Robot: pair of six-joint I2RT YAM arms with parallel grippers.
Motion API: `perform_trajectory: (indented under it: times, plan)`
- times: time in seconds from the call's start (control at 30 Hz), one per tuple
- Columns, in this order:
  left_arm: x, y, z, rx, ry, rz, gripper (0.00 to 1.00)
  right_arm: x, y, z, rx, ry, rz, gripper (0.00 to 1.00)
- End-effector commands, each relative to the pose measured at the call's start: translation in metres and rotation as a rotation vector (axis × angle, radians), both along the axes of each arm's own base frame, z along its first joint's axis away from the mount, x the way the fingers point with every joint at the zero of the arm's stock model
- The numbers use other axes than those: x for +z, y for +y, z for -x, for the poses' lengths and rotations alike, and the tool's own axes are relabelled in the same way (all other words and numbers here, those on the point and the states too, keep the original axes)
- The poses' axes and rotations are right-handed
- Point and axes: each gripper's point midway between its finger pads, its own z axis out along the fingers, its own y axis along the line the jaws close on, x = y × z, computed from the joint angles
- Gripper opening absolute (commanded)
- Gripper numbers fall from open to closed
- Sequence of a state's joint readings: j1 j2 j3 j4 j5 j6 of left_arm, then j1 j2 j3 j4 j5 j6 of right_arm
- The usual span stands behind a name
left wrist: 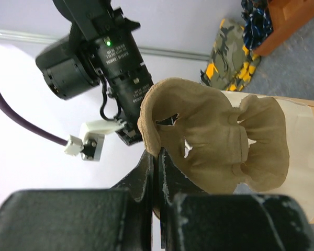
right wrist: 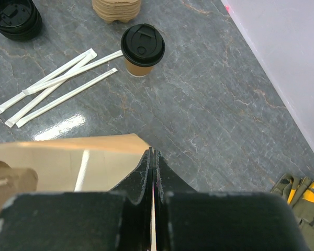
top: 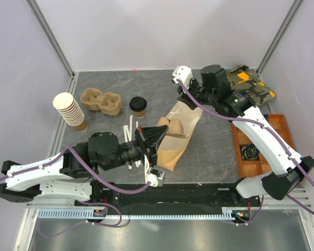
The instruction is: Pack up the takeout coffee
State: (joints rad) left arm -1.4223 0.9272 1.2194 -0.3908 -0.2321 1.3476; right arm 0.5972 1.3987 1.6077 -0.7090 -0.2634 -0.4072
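The takeout coffee (top: 138, 106) is being shown upright on the grey counter (top: 214, 151), far of centre, with its black lid on and neither arm touching it. Just to its left a pulp cup tray (top: 100, 101) is sitting, and further left a leaning stack of paper cups (top: 69, 111) is standing. On the near side of the coffee, paper-wrapped sticks (right wrist: 57, 86) are lying loose, with a pile of black lids (right wrist: 13, 18) to their left.

To the right of the coffee a paper bag (top: 175, 144) is being held on its side between the two arms. Its far end is being pinched by the right end effector (right wrist: 153, 154), whose fingers are pressed together on the bag's edge. Over the middle of the bag a pulp carrier (left wrist: 214, 136) is being gripped by its rim by the left end effector (left wrist: 156, 157), the fingers clamped tight on it, with the bag lying behind it.

Further right, a wooden tray (top: 246, 167) is resting at the counter's edge, and a camouflage cloth (top: 248, 83) is lying at the far right corner.
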Motion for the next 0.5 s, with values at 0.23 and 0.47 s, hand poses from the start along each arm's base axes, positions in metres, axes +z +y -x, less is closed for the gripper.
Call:
perform_trajectory:
  times: [0.23,0.47]
  plan:
    - [0.034,-0.015,0.003,-0.038,-0.16,0.108,0.02,0.013,-0.01,0.01,0.008,-0.015,0.006,0.17]
    - [0.025,-0.001,0.002,-0.02,-0.133,0.098,0.02,0.019,-0.027,0.02,0.058,-0.004,0.044,0.68]
